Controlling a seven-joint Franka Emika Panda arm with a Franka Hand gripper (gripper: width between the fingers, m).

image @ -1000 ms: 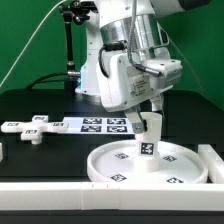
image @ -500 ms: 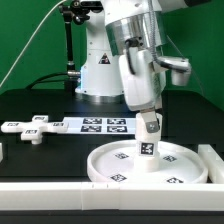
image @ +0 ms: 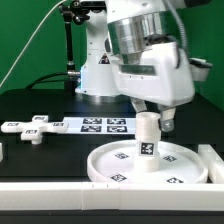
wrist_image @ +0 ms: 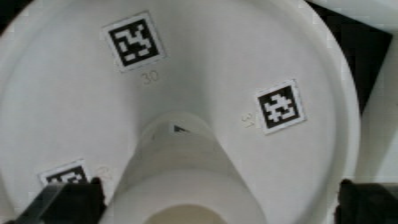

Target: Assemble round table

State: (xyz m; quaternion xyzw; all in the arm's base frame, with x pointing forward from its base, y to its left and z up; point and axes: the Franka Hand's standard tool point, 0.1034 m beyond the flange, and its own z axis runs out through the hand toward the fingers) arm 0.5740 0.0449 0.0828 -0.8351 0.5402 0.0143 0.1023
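The large rimmed round disc (image: 150, 165) lies flat on the table at the front, tags up; it fills the wrist view (wrist_image: 214, 60). The short thick cylinder leg (image: 148, 135) stands upright on the disc's middle, and the wrist view looks down on it (wrist_image: 210, 165). My gripper (image: 150, 112) hangs right over the leg's top. In the wrist view my gripper (wrist_image: 214, 200) has a dark finger on each side of the leg, with a gap between each finger and the leg, so it is open. The cross-shaped four-arm piece (image: 28, 127) lies flat at the exterior view's left.
The marker board (image: 100, 124) lies behind the disc. A long white bar (image: 60, 190) runs along the front edge, with a raised white end (image: 212, 160) at the exterior view's right. A black stand (image: 68, 50) is at the back.
The hand has turned about its vertical axis above the leg and now faces the camera broadside. The leg has stayed upright on the disc.
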